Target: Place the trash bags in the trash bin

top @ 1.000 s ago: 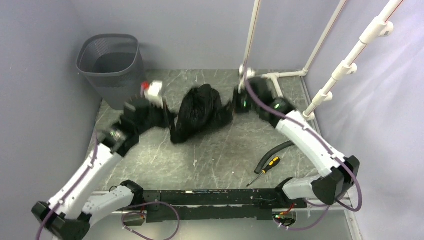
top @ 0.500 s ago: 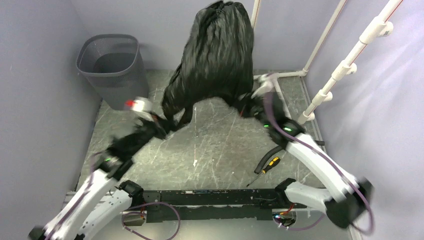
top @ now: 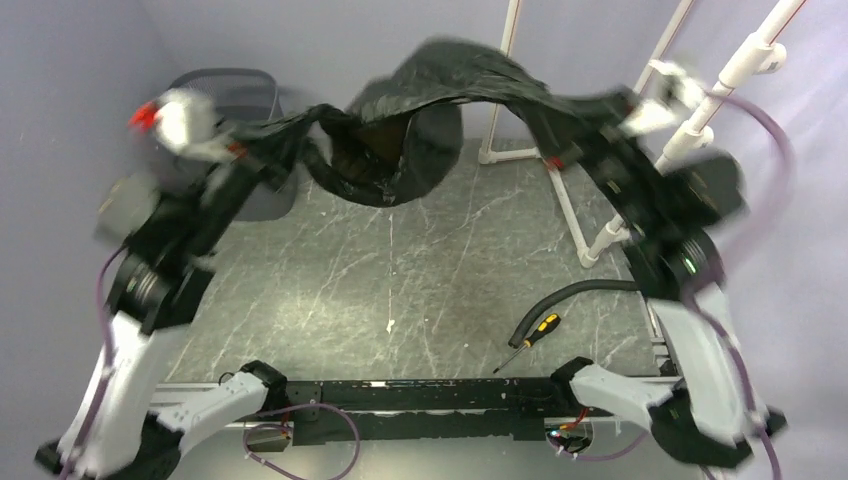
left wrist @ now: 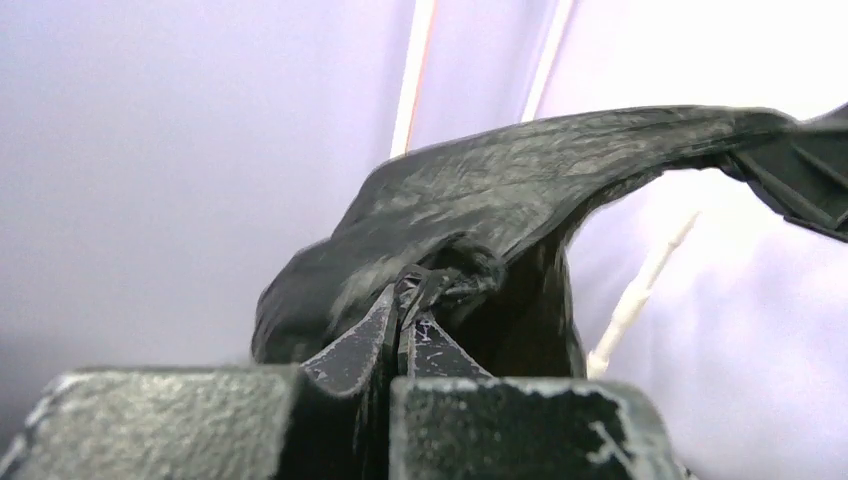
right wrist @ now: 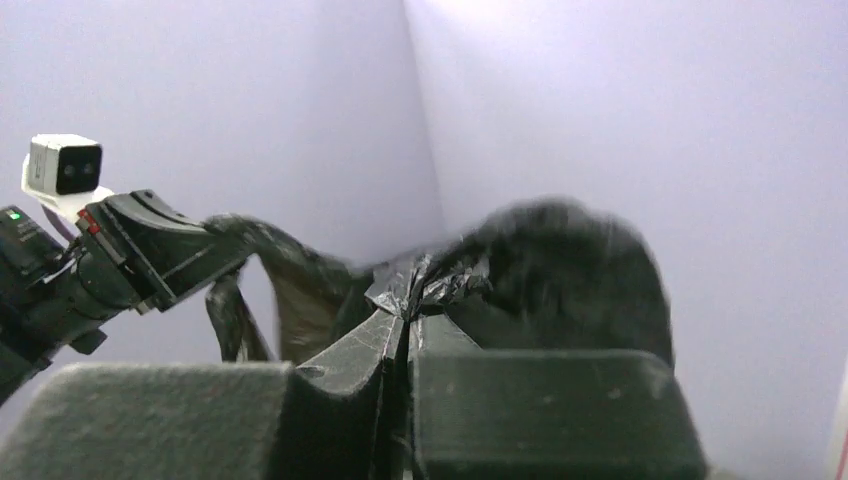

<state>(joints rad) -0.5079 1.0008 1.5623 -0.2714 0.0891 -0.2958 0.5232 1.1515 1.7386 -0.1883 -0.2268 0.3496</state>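
The trash bag (top: 430, 110), a crumpled heap on the table (top: 400, 280) a second ago and a tall column flung up above the grippers half a second ago, is now pulled into a wide arch in the air over the far side of the table. Its sagging pouch hangs just right of the trash bin (top: 235, 72). The left gripper (left wrist: 403, 300) and right gripper (right wrist: 408, 300), both raised and spread apart since then, are each pinched tight on a bunched end of film. The screwdriver (top: 533, 333) and hose (top: 575, 295) lie where they were.
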